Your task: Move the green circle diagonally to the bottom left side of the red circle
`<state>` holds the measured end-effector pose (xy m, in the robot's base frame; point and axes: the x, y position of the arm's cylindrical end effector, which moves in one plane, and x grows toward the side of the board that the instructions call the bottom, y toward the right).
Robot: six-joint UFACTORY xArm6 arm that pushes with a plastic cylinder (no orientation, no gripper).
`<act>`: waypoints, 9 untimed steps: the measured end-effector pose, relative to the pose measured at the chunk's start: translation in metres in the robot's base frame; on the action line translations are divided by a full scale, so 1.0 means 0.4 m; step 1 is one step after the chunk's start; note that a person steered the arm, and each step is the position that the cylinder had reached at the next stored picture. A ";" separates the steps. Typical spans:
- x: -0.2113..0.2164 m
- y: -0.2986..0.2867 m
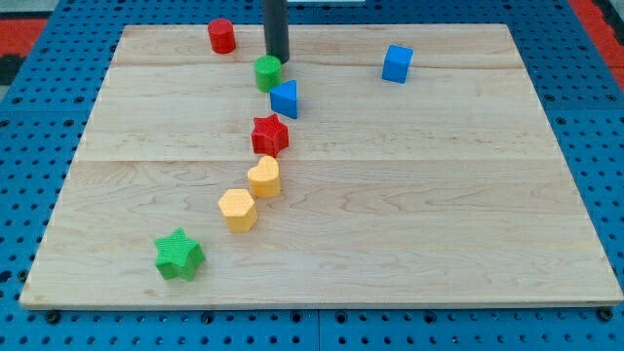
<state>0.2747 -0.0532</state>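
Note:
The green circle (267, 73) stands near the view's top, left of centre, on the wooden board (439, 195). The red circle (222, 36) stands up and to the left of it, near the board's top edge. My tip (279, 60) is at the green circle's upper right side, touching or almost touching it. The dark rod rises straight up out of the view.
A blue triangle (285, 98) sits just below and right of the green circle. Below it lie a red star (270, 135), a yellow heart (264, 177), a yellow hexagon (238, 209) and a green star (178, 255). A blue cube (397, 63) stands at top right.

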 end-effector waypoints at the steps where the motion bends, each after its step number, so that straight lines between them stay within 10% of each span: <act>1: 0.009 0.150; 4: 0.155 -0.030; 9: 0.004 -0.129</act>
